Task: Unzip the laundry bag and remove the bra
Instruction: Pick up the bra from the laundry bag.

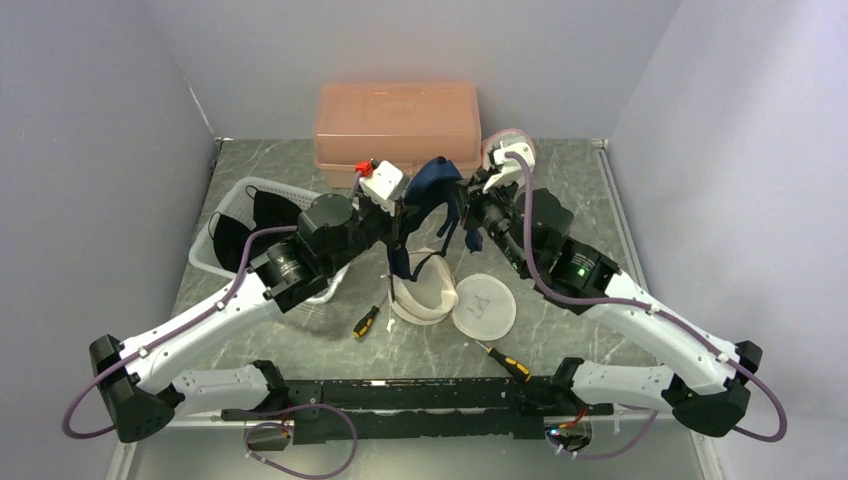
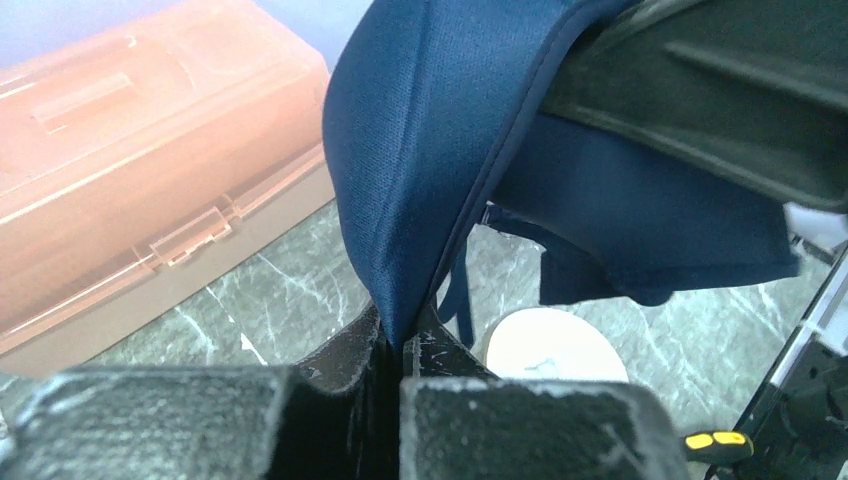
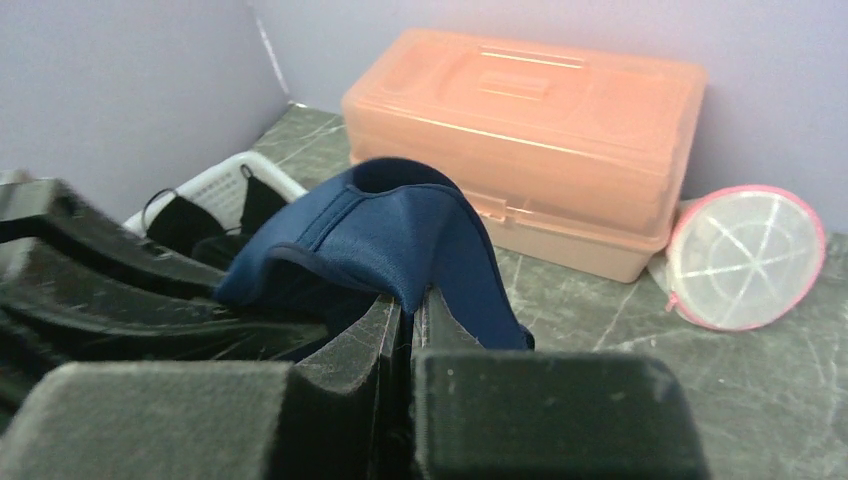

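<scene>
- Above the grey marbled table (image 1: pixel 310 345), left gripper (image 2: pixel 395 345) and right gripper (image 3: pixel 408 305) both clamp tight on the navy fabric bra (image 1: pixel 432 190).
- Opposed pulling could tear it; its hanging end may snag the white mesh laundry bag (image 1: pixel 425 292).

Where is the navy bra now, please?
Top view, centre: the navy bra hangs pinched between left gripper and right gripper, in front of the orange box.

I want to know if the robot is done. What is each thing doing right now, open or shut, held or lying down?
bra: held up, straps dangling.
left fingers: shut on the bra.
right fingers: shut on the bra.
white laundry bag: lying open.
orange box: lid shut.
basket: holds black clothes.
</scene>
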You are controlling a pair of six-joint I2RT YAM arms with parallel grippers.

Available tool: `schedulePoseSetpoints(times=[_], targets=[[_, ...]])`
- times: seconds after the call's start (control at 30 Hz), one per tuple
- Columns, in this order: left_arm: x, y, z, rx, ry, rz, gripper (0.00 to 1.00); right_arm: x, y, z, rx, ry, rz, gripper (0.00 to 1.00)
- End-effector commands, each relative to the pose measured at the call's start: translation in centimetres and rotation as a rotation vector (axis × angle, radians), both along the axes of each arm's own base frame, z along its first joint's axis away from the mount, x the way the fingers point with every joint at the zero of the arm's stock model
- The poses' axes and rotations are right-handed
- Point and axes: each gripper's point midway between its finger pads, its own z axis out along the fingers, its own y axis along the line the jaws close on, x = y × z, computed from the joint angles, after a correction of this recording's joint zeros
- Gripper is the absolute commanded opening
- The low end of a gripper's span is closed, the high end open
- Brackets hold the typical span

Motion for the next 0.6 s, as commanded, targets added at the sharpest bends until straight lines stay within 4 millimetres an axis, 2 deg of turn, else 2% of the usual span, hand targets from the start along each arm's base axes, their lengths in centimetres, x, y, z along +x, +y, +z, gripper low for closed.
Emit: schedulePoseSetpoints(times=[0.0, 0.13, 0.27, 0.3, 0.37, 0.43, 0.5, 0.57], targets=[[-0.1, 0.4, 3.6, -0.096, -0.009, 0.027, 0.03, 1.5, -1.7, 2.6, 0.046, -0.032, -0.141, 0.00], [-0.3, -0.5, 3.8, -0.124, 0.001, -0.005, 0.03, 1.7, -0.3, 2.8, 0.103, -0.008, -0.114, 0.00], [-0.8, -1.7, 3.2, -0.147, 0.016, -0.063, 0.13, 1.4, 0.8, 3.3, 0.193, 0.014, -0.071, 0.00], [-0.9, -2.0, 3.6, -0.170, 0.002, -0.078, 0.17, 1.3, 1.1, 3.4, 0.211, 0.020, -0.055, 0.00], [-1.3, -2.5, 3.4, -0.185, -0.001, -0.117, 0.35, 1.1, 1.4, 3.5, 0.240, 0.030, -0.036, 0.00], [-1.8, -2.8, 3.3, -0.193, -0.005, -0.148, 0.63, 0.9, 1.6, 3.6, 0.264, 0.036, -0.024, 0.00], [-2.1, -2.9, 3.0, -0.202, 0.002, -0.162, 0.78, 0.8, 1.7, 3.7, 0.275, 0.041, -0.020, 0.00], [-2.5, -2.8, 3.1, -0.212, -0.006, -0.175, 0.87, 0.8, 1.5, 3.7, 0.286, 0.044, -0.027, 0.00]])
